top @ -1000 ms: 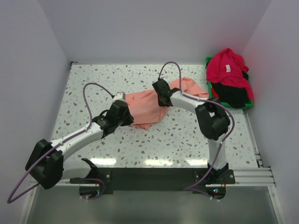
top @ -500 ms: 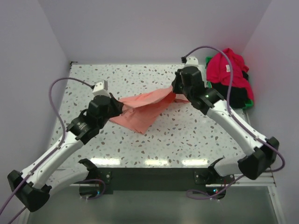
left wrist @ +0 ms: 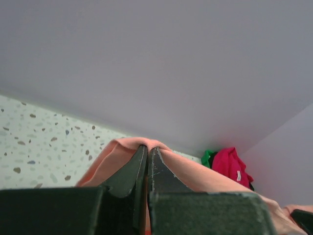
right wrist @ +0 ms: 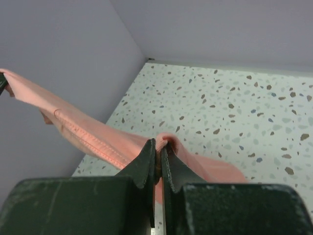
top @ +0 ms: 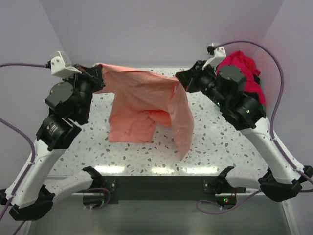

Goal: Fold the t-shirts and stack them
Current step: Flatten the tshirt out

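Cloth has left the speckled table (top: 220, 142). The soft salmon-pink short-sleeved t-shirt (top: 146, 105), crumpled there a second ago, now hangs mid-frame between the left gripper (top: 100, 74) and the right gripper (top: 179, 81), both clamped on its upper edge. I think it is ready for spreading, though its lower part is twisted. The crimson red shirt (top: 242, 66) waits at upper right, out of the way.

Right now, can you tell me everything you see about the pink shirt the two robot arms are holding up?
The salmon-pink cloth t-shirt looks soft, thin and plain, with a stitched seam showing in the right wrist view. It hangs in the air, stretched along its top edge. The left gripper is shut on one end and the right gripper on the other. Below, it droops in loose folds, longer on the right, over the speckled table. I cannot tell whether its bottom touches the table.
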